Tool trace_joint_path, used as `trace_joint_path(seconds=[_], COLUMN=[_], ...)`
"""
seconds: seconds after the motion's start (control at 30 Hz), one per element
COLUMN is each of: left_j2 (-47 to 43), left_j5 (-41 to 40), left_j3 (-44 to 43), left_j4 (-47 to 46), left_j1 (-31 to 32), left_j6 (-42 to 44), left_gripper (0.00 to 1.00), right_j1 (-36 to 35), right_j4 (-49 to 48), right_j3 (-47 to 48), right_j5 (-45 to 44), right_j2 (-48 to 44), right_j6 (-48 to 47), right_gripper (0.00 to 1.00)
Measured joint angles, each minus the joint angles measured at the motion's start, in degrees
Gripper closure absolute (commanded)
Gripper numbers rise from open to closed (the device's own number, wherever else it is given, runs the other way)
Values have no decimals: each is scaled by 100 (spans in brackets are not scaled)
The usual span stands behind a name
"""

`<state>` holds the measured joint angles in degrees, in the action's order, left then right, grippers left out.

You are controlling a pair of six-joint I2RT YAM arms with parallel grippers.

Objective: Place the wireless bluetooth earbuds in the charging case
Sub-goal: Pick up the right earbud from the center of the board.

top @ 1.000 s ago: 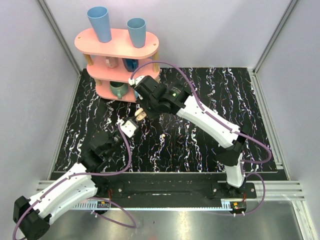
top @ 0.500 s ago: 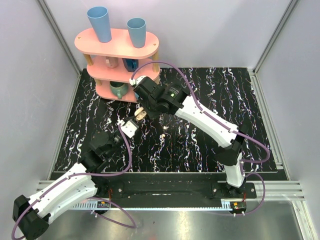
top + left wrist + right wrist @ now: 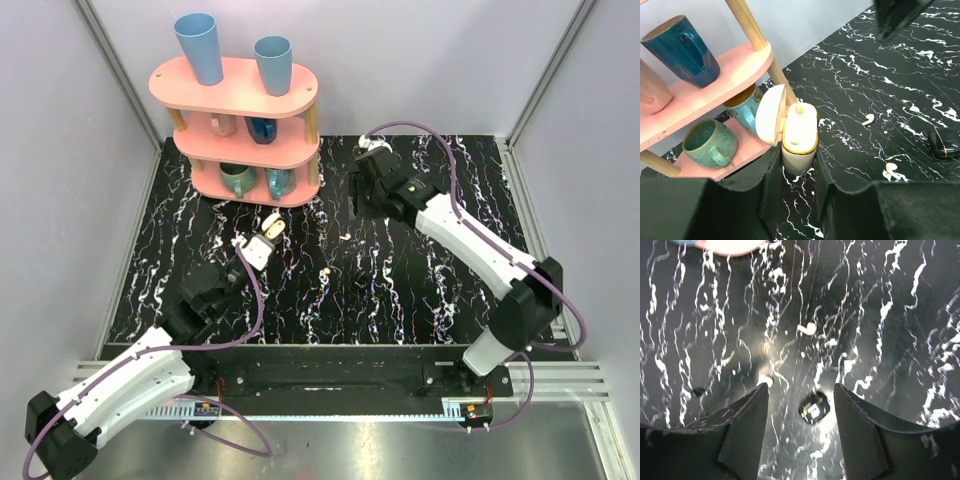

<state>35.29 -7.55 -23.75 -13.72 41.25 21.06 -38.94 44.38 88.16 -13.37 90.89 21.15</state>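
While the left gripper point(image 3: 796, 170) clamps the open charging case point(image 3: 800, 131), two earbuds point(image 3: 868, 119) lie right of it.
The right gripper point(image 3: 801, 430), jaws spread, holds nothing.

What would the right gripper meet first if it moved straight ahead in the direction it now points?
Most likely the small black object on the tabletop: in the right wrist view it lies just ahead, between the open jaws of the right gripper. An earbud lies farther on. Depth is unclear.
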Motion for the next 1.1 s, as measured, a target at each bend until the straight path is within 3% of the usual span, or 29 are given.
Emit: trace_joint_path(seconds=[0.2, 0.43, 1.1], left_j2=[-160, -627, -505], left_j5=[4, -9, -11], left_j3=[0, 0, 0], left_j4=[140, 146, 144], left_j1=[0, 0, 4], left_j6=[-116, -254, -302], left_gripper=[100, 100, 100], right_j1=[737, 922, 826], right_j4=[-1078, -1316, -1521], right_j3=[-31, 111, 42], right_j5=[741, 859, 944], right_j2=[1121, 2524, 2739], right_j6=[376, 1088, 1582], right_gripper=[39, 44, 50])
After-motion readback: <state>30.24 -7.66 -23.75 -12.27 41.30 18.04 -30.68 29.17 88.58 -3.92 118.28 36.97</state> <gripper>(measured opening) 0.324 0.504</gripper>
